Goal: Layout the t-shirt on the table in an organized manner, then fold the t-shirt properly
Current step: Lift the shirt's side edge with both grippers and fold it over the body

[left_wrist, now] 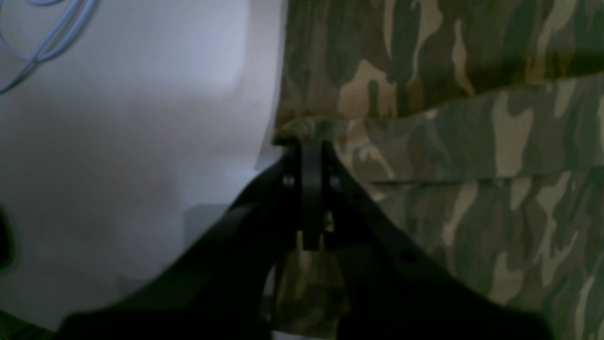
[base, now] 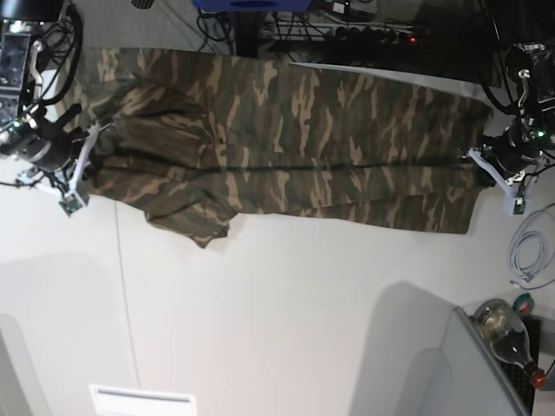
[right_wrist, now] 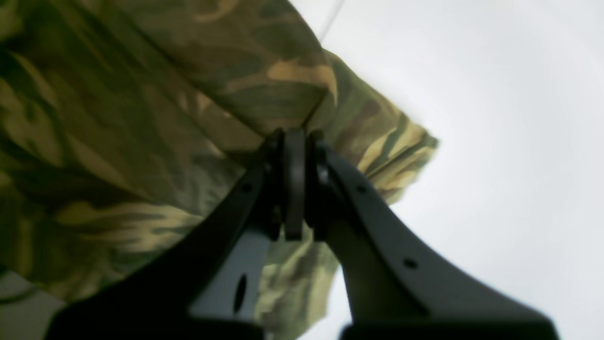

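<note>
The camouflage t-shirt (base: 303, 130) stretches across the far part of the white table (base: 286, 295), pulled long between both grippers, with a crease running along its length. My left gripper (base: 473, 156), on the base view's right, is shut on the shirt's edge; the left wrist view shows its black fingers (left_wrist: 309, 144) pinching a corner of the t-shirt (left_wrist: 448, 118) beside the bare table (left_wrist: 118, 141). My right gripper (base: 91, 134), on the base view's left, is shut on the bunched other end, its tips (right_wrist: 295, 134) buried in the cloth of the t-shirt (right_wrist: 141, 118). A sleeve hangs low at the left.
A coiled white cable (base: 531, 251) lies at the table's right edge, with a bottle (base: 503, 334) and a grey box (base: 486, 381) nearer the front right. A thin dark seam (base: 124, 286) crosses the tabletop. Cables and a power strip (base: 347, 30) sit behind the table.
</note>
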